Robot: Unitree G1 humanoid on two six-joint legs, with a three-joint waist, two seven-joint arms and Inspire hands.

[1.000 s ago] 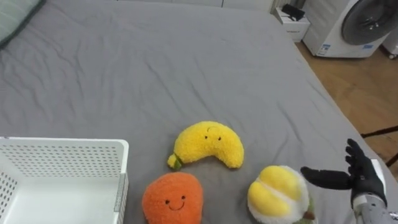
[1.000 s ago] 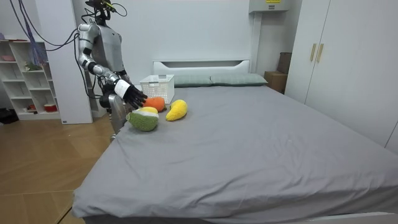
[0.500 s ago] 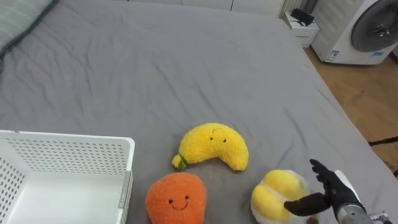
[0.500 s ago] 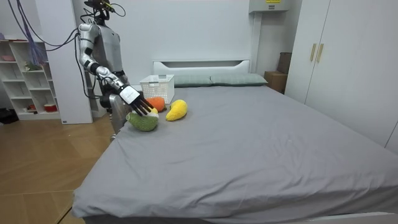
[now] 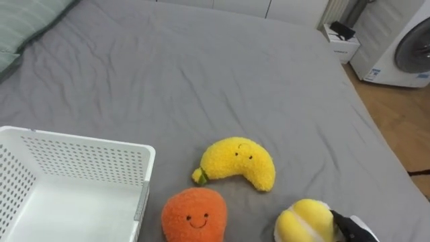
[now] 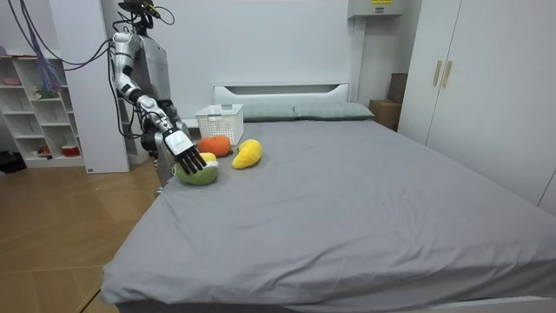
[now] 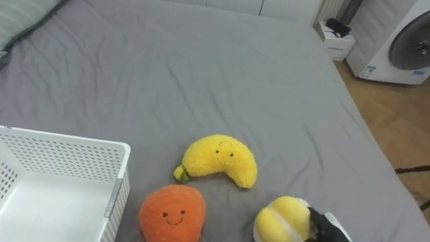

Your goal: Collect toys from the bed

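Three plush toys lie on the grey bed (image 5: pixel 201 81): a yellow banana (image 5: pixel 236 165), an orange one with a smiling face (image 5: pixel 193 215), and a yellow-and-green one (image 5: pixel 304 220) nearest the bed's right edge. A white slatted basket (image 5: pixel 80 140) stands empty at the lower left, beside the orange toy. My right hand (image 5: pixel 351 228) rests against the right side of the yellow-and-green toy. In the room view its straight fingers (image 6: pixel 188 151) lie on top of that toy (image 6: pixel 200 171).
A striped pillow (image 5: pixel 27 20) lies at the bed's far left. Beyond the bed's right edge are wooden floor, a washing machine (image 5: pixel 403 50) and a small white cabinet (image 5: pixel 339 42). In the room view I stand at the bedside near white shelves (image 6: pixel 35 113).
My right hand has dropped from beside the yellow-and-green toy onto it, sinking to the picture's bottom edge. The camera has shifted a little; the toys and basket lie as before.
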